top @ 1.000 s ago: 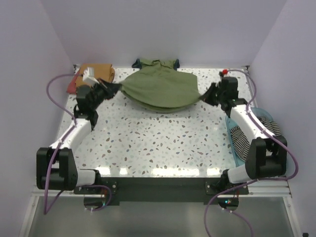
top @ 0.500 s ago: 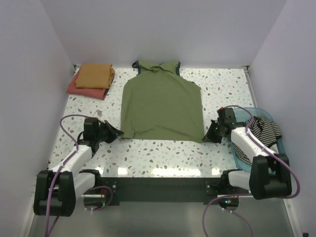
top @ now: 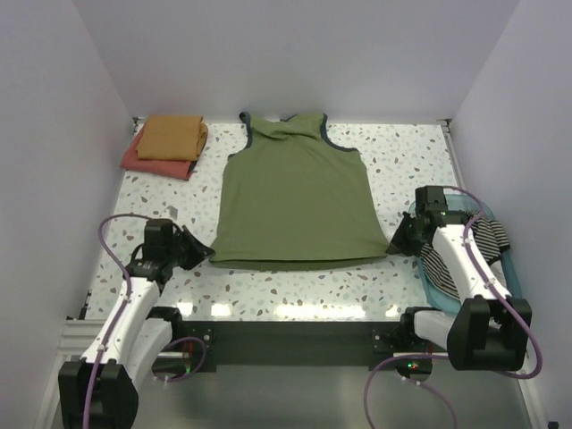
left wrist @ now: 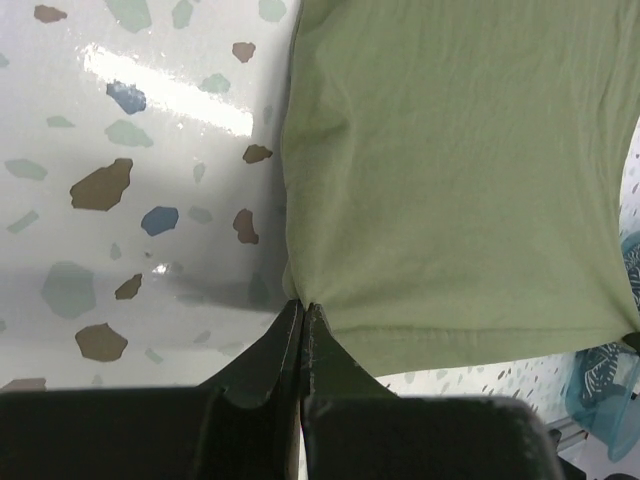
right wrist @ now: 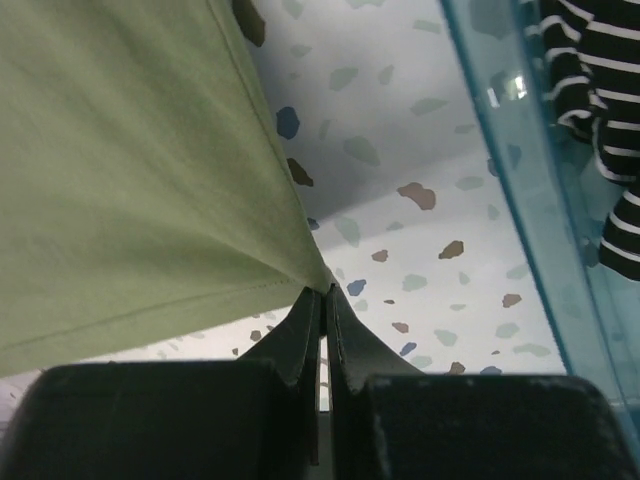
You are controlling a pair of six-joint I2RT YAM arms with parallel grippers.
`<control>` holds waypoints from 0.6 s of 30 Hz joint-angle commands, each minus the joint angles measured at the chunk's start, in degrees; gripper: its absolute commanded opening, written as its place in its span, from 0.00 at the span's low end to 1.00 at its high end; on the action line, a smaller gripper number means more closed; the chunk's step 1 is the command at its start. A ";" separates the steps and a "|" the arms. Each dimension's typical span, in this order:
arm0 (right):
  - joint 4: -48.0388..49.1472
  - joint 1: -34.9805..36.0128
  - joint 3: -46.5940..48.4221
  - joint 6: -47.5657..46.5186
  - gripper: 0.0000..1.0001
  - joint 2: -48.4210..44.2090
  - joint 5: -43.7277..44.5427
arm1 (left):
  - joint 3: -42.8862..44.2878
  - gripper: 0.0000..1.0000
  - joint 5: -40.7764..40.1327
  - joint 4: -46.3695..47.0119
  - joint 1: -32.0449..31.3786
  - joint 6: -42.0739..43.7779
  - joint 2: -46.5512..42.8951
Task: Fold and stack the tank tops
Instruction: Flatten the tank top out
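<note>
The olive green tank top [top: 293,198] lies spread on the table, neck and navy trim toward the back wall, hem held up toward the arms. My left gripper [top: 207,254] is shut on its near left hem corner [left wrist: 303,300]. My right gripper [top: 393,244] is shut on its near right hem corner [right wrist: 322,287]. The cloth is pulled taut between them. The black-and-white striped tank top [top: 478,239] lies in the blue basket; it also shows in the right wrist view [right wrist: 600,110]. The folded mustard top [top: 172,135] rests on the folded red top [top: 146,162] at the back left.
The translucent blue plastic basket [top: 427,281] stands at the right table edge, close beside my right arm; its wall shows in the right wrist view [right wrist: 520,170]. The terrazzo table [top: 295,286] has walls at the back and sides.
Both grippers have pulled the olive top's hem toward the near edge and down to a little above the table. The top went from hanging bunched in the air to lying spread out, hem still held up.
</note>
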 commanded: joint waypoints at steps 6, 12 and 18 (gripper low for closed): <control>-11.21 -2.08 2.75 -1.21 0.00 0.23 1.21 | 3.60 0.00 -0.24 -6.85 0.00 0.00 -4.38; -15.26 -2.69 3.11 -0.60 0.00 -1.00 0.51 | 3.25 0.00 1.69 -9.66 0.00 -1.49 -8.07; -20.18 -2.87 5.73 -0.33 0.22 -3.18 -0.03 | 5.09 0.43 2.75 -14.84 0.00 -1.32 -15.18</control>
